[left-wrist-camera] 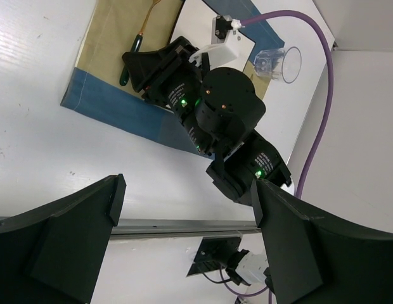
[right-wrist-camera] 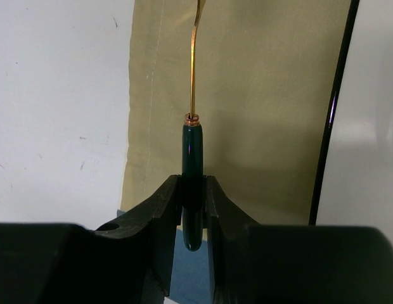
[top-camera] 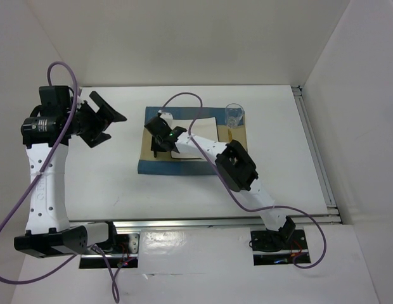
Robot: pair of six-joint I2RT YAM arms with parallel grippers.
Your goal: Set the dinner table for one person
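The dinner table (top-camera: 298,139), a broad white top with a metal rail along its near edge, filled the overhead view and carried everything else. A blue-and-tan placemat (top-camera: 152,166) lay near its middle, with a white square plate (top-camera: 208,125) on top of it and a clear glass (top-camera: 234,114) standing at the placemat's far right corner. The right gripper (right-wrist-camera: 192,196) reached over the left side of the placemat, its fingers (right-wrist-camera: 160,209) pinching the dark green handle of a utensil (right-wrist-camera: 192,149). The utensil's thin gold stem ran straight away from the jaws over the tan band of the cloth. Its head was cut off at the top of the wrist view, so its kind could not be told. The plate's dark rim passed just to the right of it. The left gripper (top-camera: 116,126) was held over the bare left part of the table, well apart from the placemat, with its fingers spread wide and nothing between them.
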